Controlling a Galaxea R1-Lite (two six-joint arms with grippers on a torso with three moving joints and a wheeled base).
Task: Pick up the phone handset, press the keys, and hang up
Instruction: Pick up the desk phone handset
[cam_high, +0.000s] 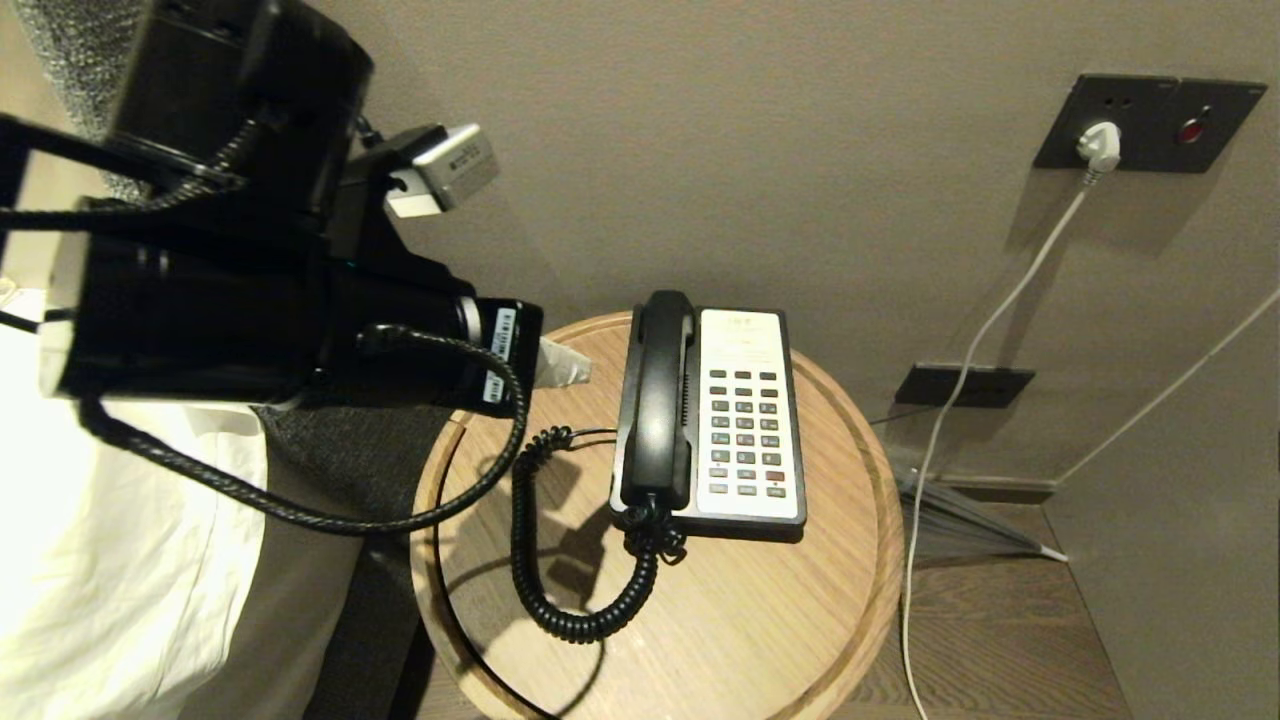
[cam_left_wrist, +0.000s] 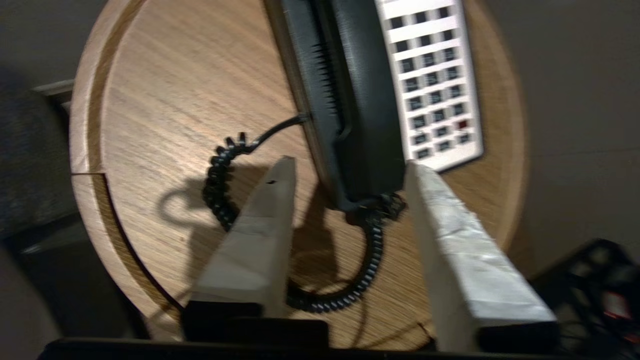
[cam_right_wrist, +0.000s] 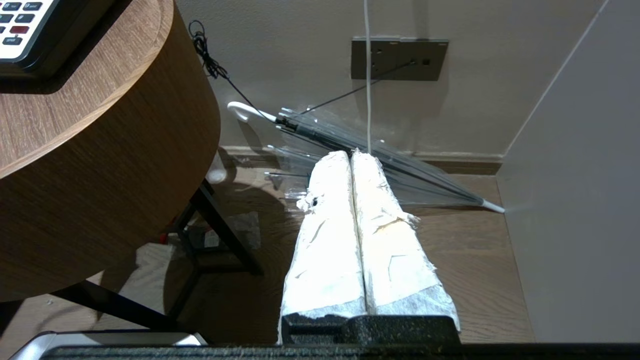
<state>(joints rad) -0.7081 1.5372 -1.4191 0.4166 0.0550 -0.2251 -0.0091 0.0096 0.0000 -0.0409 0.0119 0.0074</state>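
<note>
The black phone handset (cam_high: 660, 400) lies in its cradle on the left side of the phone base, beside the white keypad (cam_high: 745, 420). Its black coiled cord (cam_high: 560, 570) loops over the round wooden table (cam_high: 760, 620). My left gripper (cam_high: 566, 366) hovers over the table just left of the phone. In the left wrist view the left gripper (cam_left_wrist: 350, 167) is open, its white-wrapped fingers (cam_left_wrist: 260, 235) straddling the near end of the handset (cam_left_wrist: 360, 100) from above, apart from it, with nothing held. The keypad (cam_left_wrist: 430, 85) and cord (cam_left_wrist: 225, 185) show there too. My right gripper (cam_right_wrist: 352, 156) hangs shut beside the table.
The table's wooden side (cam_right_wrist: 100, 175) stands close to the right gripper. A clear folded umbrella (cam_right_wrist: 400, 175) lies on the floor by the wall. A white cable (cam_high: 960, 400) runs from a wall socket (cam_high: 1100, 145). White bedding (cam_high: 120, 560) sits at the left.
</note>
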